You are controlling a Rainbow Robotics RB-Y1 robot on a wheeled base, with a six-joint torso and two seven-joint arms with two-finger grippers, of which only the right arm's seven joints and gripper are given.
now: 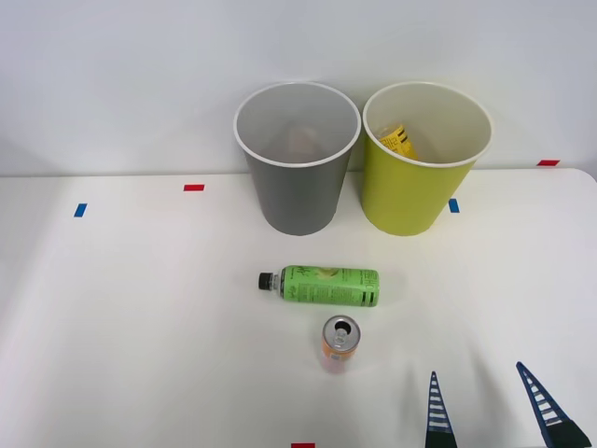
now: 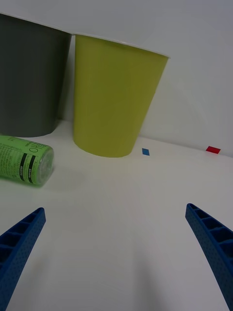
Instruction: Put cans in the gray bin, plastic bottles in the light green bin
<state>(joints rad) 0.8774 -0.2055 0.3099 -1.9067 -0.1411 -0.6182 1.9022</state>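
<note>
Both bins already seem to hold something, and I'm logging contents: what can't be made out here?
- Gray bin: a pale shape inside, front view, too faint to identify.
- Light green bin: a yellow printed item, front view, mostly hidden by the rim.
- Plastic bottle: wrist view, cap end cut off by the edge.
- Can: label unreadable, seen from above.

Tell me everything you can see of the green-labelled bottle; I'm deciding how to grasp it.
The plastic bottle is slim, wrapped in a bright green printed label, with a black screw cap on. It lies on its side on the white table, cap toward the robot's left, in front of the two bins. The orange can stands just nearer the robot, apart from it. Nothing grips it.
</note>
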